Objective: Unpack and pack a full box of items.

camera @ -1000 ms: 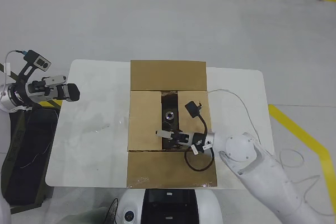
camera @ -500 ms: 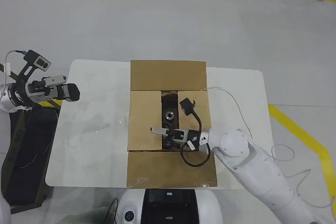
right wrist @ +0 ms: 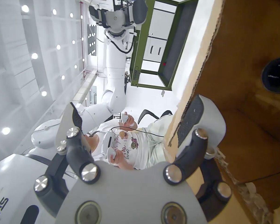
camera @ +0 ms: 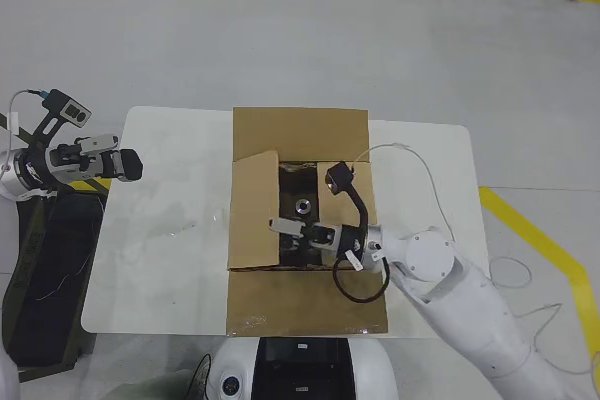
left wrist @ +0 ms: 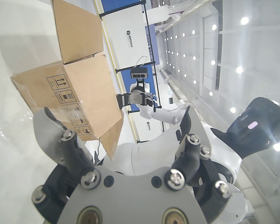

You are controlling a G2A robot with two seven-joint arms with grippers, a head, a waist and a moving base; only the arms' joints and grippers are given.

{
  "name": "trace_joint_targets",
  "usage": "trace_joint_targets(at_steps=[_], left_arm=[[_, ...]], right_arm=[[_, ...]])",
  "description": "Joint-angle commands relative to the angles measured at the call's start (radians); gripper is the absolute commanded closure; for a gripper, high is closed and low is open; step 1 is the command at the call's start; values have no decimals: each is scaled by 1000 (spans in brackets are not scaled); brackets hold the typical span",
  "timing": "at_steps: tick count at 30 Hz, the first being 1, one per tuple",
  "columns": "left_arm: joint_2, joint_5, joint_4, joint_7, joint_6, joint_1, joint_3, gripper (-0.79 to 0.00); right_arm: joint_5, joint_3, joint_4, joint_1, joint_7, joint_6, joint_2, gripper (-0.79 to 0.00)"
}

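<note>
The left inner flap (camera: 253, 210) of the brown cardboard box (camera: 300, 130) was straddled by the released right gripper (camera: 285, 227), so flap-opening was judged underway, with outward folding called for next.

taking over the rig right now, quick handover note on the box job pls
Left gripper: open, empty, at the left edge of the table, away from the box.
Right gripper: open, straddling the free edge of the left inner flap, not clamped.
Box: mid-table, far and near outer flaps flat open, left inner flap partly lifted; a dark round item shows inside.
Done: outer flaps opened. Left: finish the inner flaps, unpack, repack.
</note>
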Motion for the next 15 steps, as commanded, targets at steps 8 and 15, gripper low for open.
trace_joint_targets(at_steps=[8, 15], left_arm=[[0, -8, -27, 67, -1, 17, -22, -785], [6, -30, -30, 105, -9, 5, -68, -785]], right_arm=[[11, -77, 34, 59, -43, -60, -36, -785], [-8, -152, 52, 116, -72, -69, -71, -785]])
